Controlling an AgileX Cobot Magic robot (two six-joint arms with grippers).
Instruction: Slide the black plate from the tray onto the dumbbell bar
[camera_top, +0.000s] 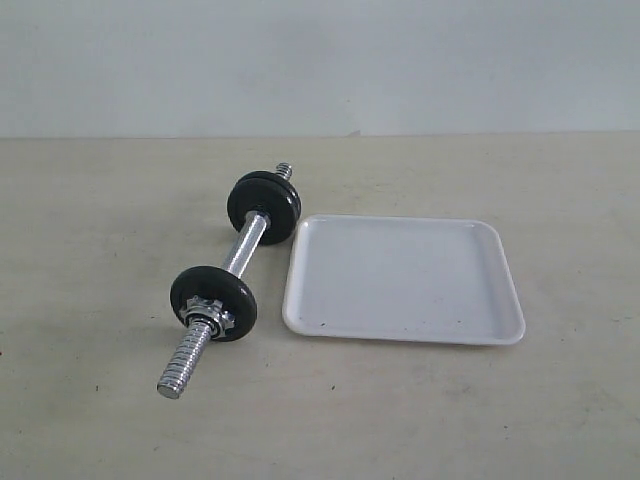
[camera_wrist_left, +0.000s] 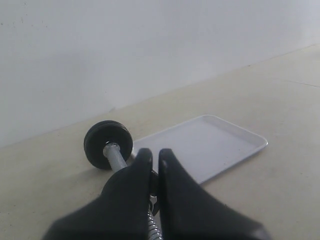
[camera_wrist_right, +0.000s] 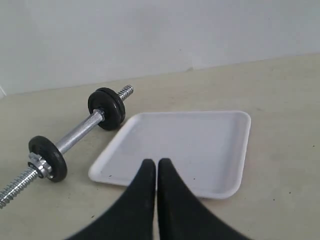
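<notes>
Exterior view: a short chrome threaded dumbbell bar (camera_top: 240, 252) lies diagonally on the beige table (camera_top: 100, 200), left of centre. A small round black plate (camera_top: 226, 291) sits on the bar's lower-left part, with a star-shaped metal nut (camera_top: 210, 322) against its outer face. A far black disc (camera_top: 262, 205) sits near the upper end. The shallow white rectangular tray (camera_top: 400, 280) lies just right of the bar.

Left wrist view: the left gripper (camera_wrist_left: 154, 155) has its black fingers (camera_wrist_left: 142, 167) pressed together and grips nothing. It is held back from the bar (camera_wrist_left: 116, 159), not touching it. Beyond are the far disc (camera_wrist_left: 107, 144) and tray (camera_wrist_left: 210, 145).

Right wrist view: the right gripper (camera_wrist_right: 154, 164) is fully closed, holds nothing, and is held back in front of the tray (camera_wrist_right: 190, 145). The plate (camera_wrist_right: 52, 152) is on the bar (camera_wrist_right: 77, 132).
</notes>
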